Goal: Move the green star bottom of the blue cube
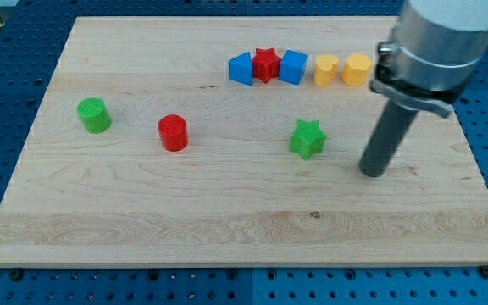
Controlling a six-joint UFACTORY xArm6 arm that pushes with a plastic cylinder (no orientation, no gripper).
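Approach step: my tip [373, 172], a bare rod end effector holding nothing, stood right of the green star [307, 139], which already lay below the blue cube [292, 66], needing slight nudging.

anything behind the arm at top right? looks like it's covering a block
Not that I can see. My arm's housing is just right of a yellow block, whose whole shape is visible. Whether any blocks sit behind it can't be seen. My tip rests right of the green star, apart.
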